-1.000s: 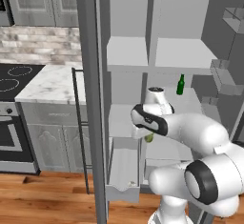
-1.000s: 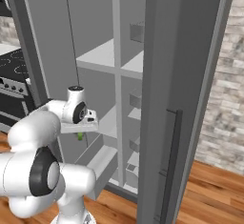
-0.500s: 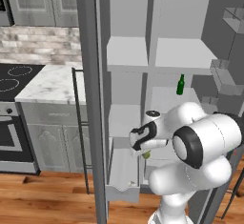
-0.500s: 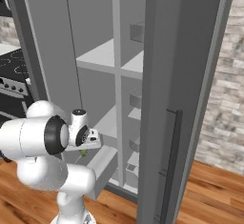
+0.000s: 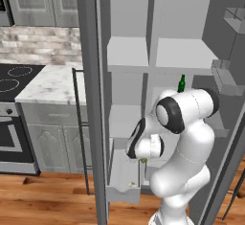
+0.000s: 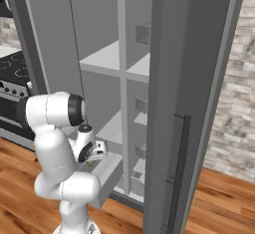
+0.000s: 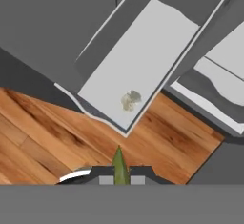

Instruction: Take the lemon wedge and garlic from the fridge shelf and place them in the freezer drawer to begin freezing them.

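Observation:
My gripper (image 5: 142, 158) is shut on the lemon wedge (image 5: 143, 161), a tiny yellow-green chunk. It hangs over the right side of the pulled-out freezer drawer (image 5: 122, 171). In the hand view the wedge (image 7: 119, 163) pokes up between the tips of the gripper (image 7: 121, 179), above the wood floor just off the drawer's front corner. The garlic (image 7: 130, 100), a small off-white bulb, lies inside the drawer (image 7: 152, 42) near its front lip; from the left base it shows as the garlic (image 5: 131, 185) at the front right. From the right base the gripper (image 6: 92, 159) holds the wedge (image 6: 91, 164) beside the drawer (image 6: 105, 175).
A dark green bottle (image 5: 182, 83) stands on the fridge shelf behind the arm. The open fridge door (image 5: 91, 99) flanks the drawer on the left; the other door (image 6: 194, 103) is on the right. Wood floor (image 7: 57, 127) lies below the drawer front.
The arm has folded down from shelf height, carrying the lemon wedge lower to just above the drawer. The garlic has stayed where it was in the drawer.

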